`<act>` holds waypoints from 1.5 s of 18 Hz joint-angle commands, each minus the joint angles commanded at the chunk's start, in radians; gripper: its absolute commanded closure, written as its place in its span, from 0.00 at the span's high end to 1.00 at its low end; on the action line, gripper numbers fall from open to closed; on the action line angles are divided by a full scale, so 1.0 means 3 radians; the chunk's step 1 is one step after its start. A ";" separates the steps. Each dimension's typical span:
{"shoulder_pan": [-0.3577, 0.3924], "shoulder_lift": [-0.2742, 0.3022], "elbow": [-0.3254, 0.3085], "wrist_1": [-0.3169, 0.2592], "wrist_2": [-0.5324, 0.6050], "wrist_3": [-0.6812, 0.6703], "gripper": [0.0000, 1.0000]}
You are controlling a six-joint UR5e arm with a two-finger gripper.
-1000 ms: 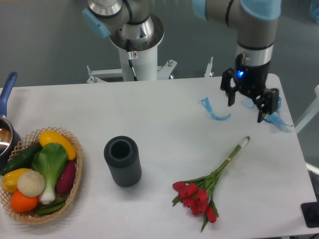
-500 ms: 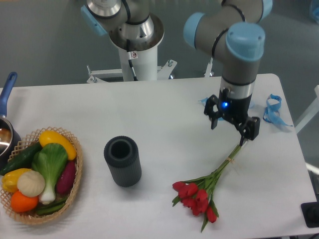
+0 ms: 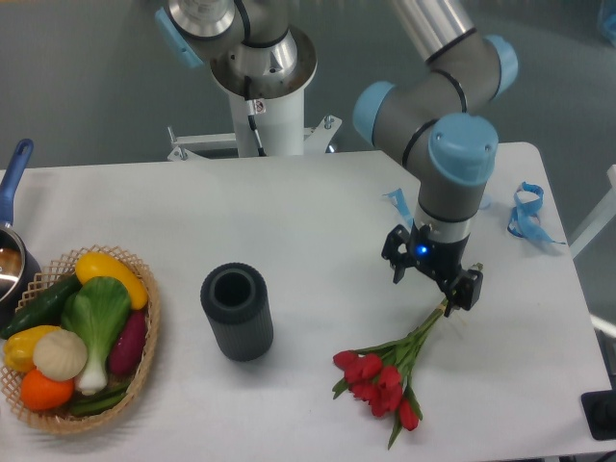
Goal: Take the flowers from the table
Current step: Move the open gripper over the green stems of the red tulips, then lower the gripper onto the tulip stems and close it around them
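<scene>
A wicker basket [image 3: 144, 361] of vegetables sits at the left of the table [image 3: 318, 212] and a dark cylindrical cup [image 3: 237, 311] stands mid-table, both well apart from the work. Further right, the flowers [image 3: 390, 371] lie flat, red buds toward the near edge and bound stems running up-right beneath the gripper [image 3: 432, 284], whose fingers stand spread wide and empty over the stems' upper part. The stems are thin, so the fingers could close beside them or pinch only the pale tip, letting the heavier bud end swing or slip free.
</scene>
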 joint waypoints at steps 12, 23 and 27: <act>-0.0005 -0.0404 0.0215 0.0015 0.0010 -0.0179 1.00; -0.0072 -0.0455 0.0149 0.0220 0.0031 -0.0179 0.43; -0.0072 -0.0440 0.0159 0.0210 0.0031 -0.0199 0.15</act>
